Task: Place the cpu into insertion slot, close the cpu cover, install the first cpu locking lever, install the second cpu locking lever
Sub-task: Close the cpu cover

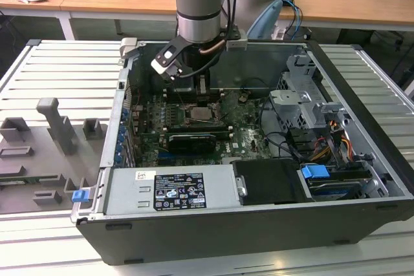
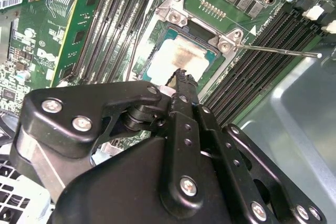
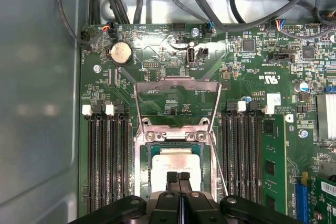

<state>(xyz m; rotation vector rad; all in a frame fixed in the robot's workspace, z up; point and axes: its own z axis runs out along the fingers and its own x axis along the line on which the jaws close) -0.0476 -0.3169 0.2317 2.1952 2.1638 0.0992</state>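
Reaching down into the open computer case (image 1: 213,240), the arm holds its gripper (image 1: 202,97) right over the green board, and the case sits on a ribbed grey surface (image 1: 65,69). In the first wrist view the gripper (image 3: 178,178) has its two black fingers pressed together side by side, with nothing between them. The tips hang directly above the chip (image 3: 176,160); whether they touch it cannot be told.

And the chip is in! It lies flat and square inside the socket (image 3: 142,161), pale metal face up. The second wrist view shows the same, with the chip (image 2: 181,56) seated and the gripper (image 2: 184,78) poised at its near edge.

The cover (image 3: 177,83) is not down. It stands tilted up on its hinge at the far side of the socket, and the board shows through its big cut-out middle. One thin lever (image 3: 218,163) runs slantwise beside the socket, unlatched. In the second wrist view a lever (image 2: 278,51) sticks out as a long bare rod over the memory slots (image 2: 252,72).

Long black memory slots (image 3: 107,156) flank the socket on both sides. A round coin battery (image 3: 121,53) sits further up the board, near the cables.
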